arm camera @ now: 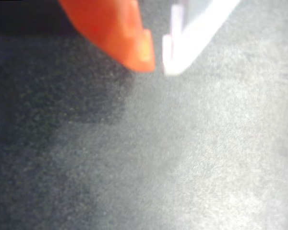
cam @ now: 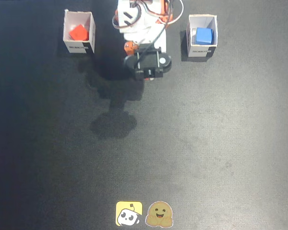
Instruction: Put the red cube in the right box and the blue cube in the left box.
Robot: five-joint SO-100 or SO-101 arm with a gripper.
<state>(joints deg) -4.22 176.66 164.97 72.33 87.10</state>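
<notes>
On dark felt-like table (cam: pixel 206 143), red cube (cam: pixel 78 32) and blue cube (cam: pixel 204 35) in white boxes, pincer (arm camera: pixel 158 60) tips together, empty.

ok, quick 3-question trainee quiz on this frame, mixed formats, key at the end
1. True or false: in the fixed view, the red cube sits inside the white box on the left.
2. Multiple choice: where is the blue cube? A) on the bare mat B) in the white box on the right C) between the gripper's fingers
3. Fill in: in the wrist view the gripper holds ____.

Key: 1 true; 2 B; 3 nothing, its orange and white fingertips nearly touch over the dark mat.
</notes>
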